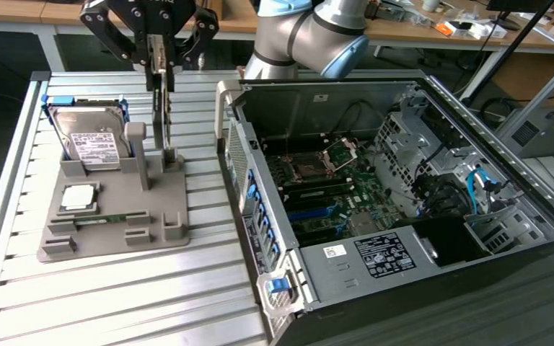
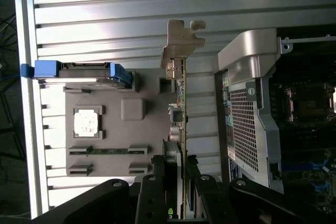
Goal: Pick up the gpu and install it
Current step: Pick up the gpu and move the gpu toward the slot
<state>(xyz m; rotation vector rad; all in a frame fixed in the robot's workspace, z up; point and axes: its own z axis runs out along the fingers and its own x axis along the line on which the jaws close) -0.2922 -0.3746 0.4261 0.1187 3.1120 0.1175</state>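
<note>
The gripper (image 1: 161, 65) is clamping the gpu (image 1: 164, 115) between its jaws, which are standing partly closed, one finger pressing on each flat face of the card beside its fan. The card is hanging edge-on straight below the jaws, its end bracket (image 2: 181, 43) up at their height, its black lower end reaching down to the gray holder (image 1: 113, 223). Whether it is clearing the holder I cannot tell. Off one side of the jaws the hard drive (image 1: 89, 137) and the CPU chip (image 1: 78, 198) are sitting in that holder. Off the other side the open computer case (image 1: 402, 108) is lying, near the card but apart from it.
</note>
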